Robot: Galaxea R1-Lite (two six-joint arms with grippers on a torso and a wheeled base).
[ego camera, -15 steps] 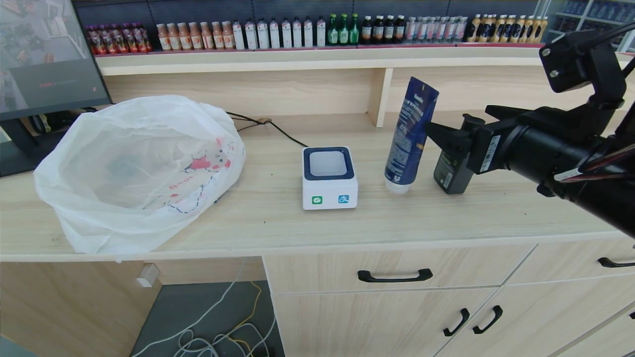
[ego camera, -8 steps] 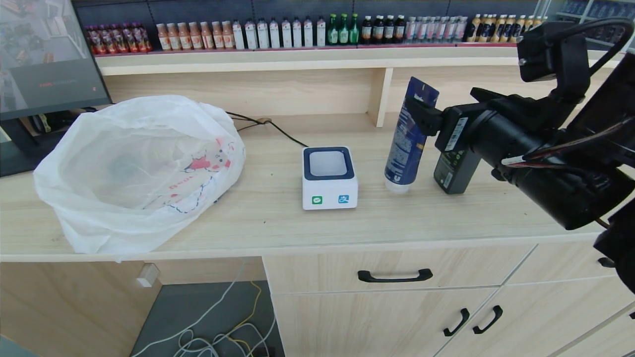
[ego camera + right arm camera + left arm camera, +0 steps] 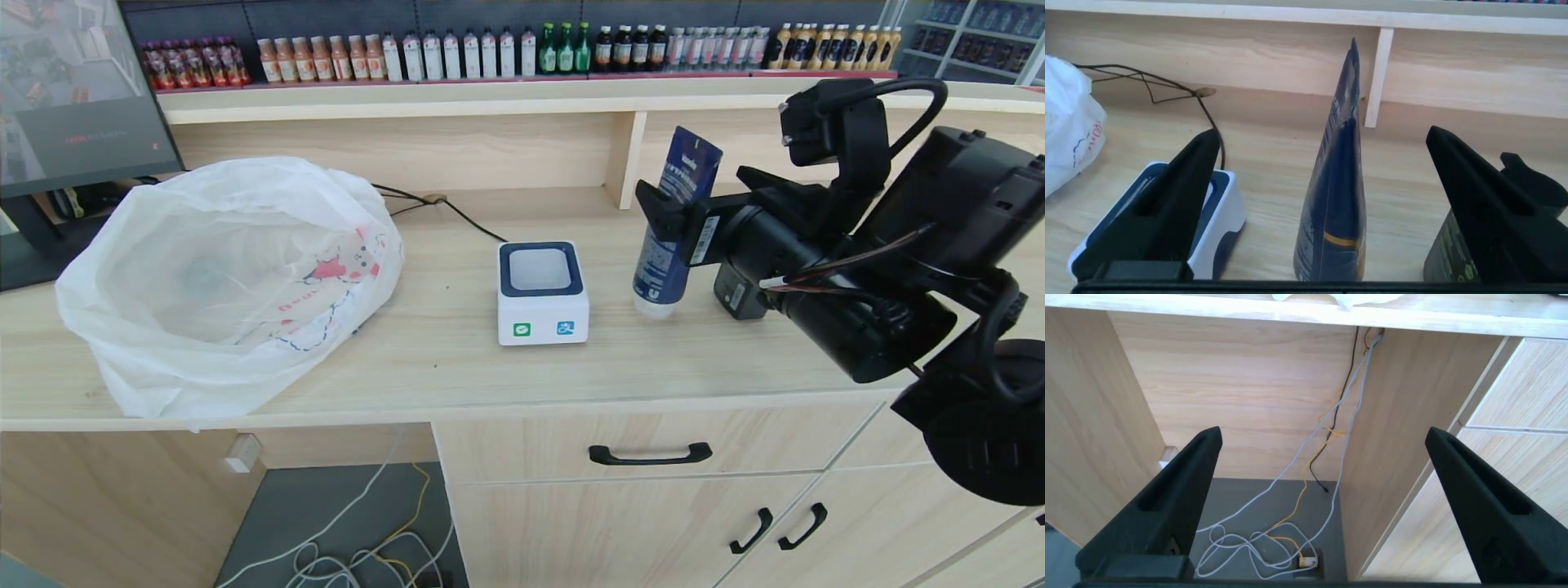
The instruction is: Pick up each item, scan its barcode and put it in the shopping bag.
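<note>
Blue tube (image 3: 691, 167) stands upright, cap down, on the wooden counter (image 3: 441, 359), right of the white scanner box (image 3: 541, 291); dark bottle (image 3: 733, 296) just beside the tube on its right; right gripper (image 3: 695, 186) level with the tube's upper half, fingers spread wide, clamped on nothing; its wrist camera shows the tube between the two fingers, contact unclear; white plastic shopping bag (image 3: 229, 278) sits open at the counter's left, well apart from the scanner box; left gripper (image 3: 1323, 437) low, below the counter edge, fingers apart, above loose cables (image 3: 1282, 539) on the floor
</note>
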